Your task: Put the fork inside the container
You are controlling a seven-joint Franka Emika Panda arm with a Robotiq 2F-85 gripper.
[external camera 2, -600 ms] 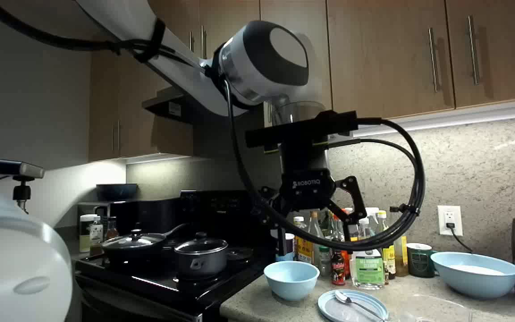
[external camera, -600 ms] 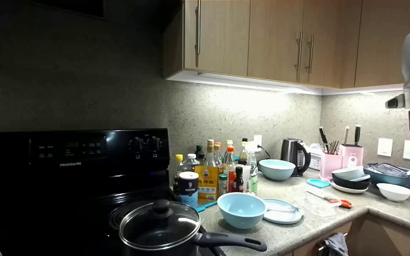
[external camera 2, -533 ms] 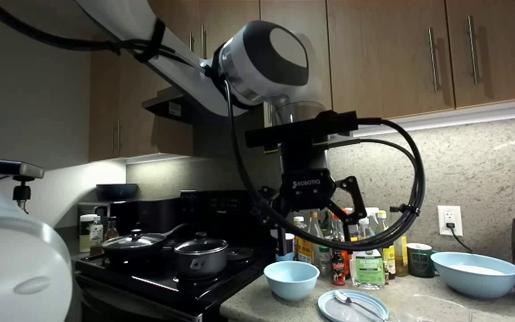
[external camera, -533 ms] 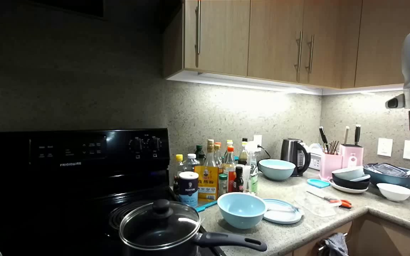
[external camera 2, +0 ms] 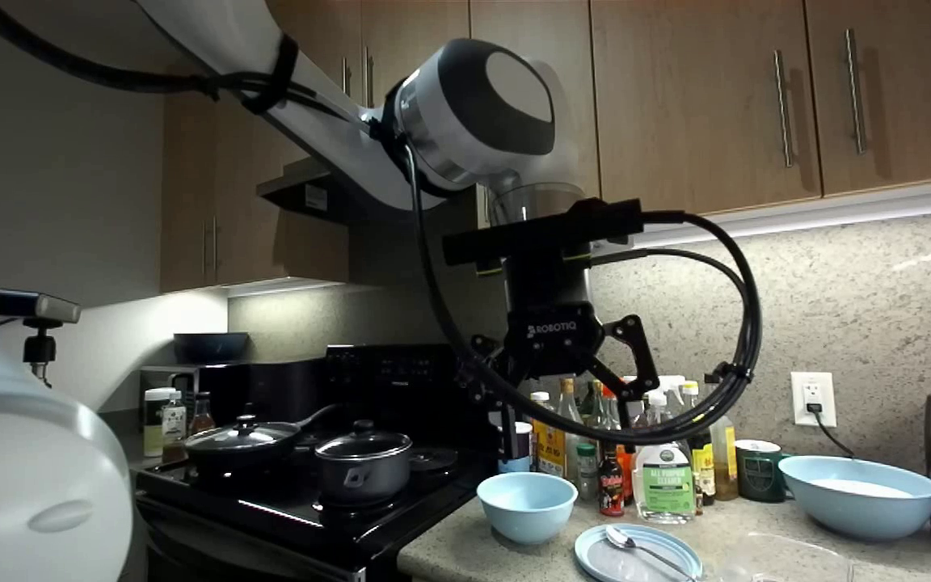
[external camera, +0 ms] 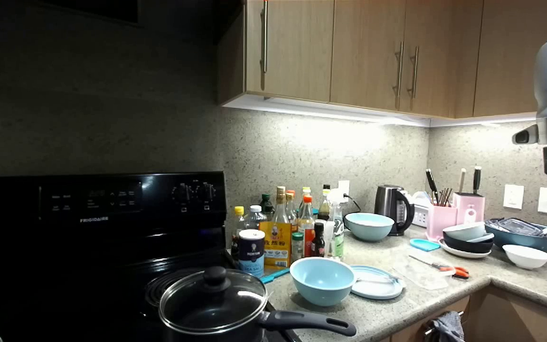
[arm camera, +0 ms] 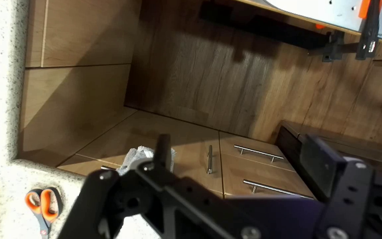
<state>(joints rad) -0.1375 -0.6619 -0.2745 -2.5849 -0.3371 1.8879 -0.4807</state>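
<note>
In an exterior view, the brand ROBOTIQ stands in pale capitals on the body of my pincer (external camera 2: 569, 443). I read ALL PURPOSE CLEANER on the green label of the spray bottle (external camera 2: 666, 485); the smaller print there is beyond me. The small dark bottle (external camera 2: 611, 485) and the green mug (external camera 2: 760, 470) carry markings too tiny for me to make out. In an exterior view, FRIGIDAIRE stands on the back panel of the black stove (external camera: 112, 235), below button captions I see only as blur. The canister (external camera: 251, 259) gives me SEA SALT, with what looks like MORTON above, and the yellow box (external camera: 276, 244) shows three Chinese characters, 孜然粉.
</note>
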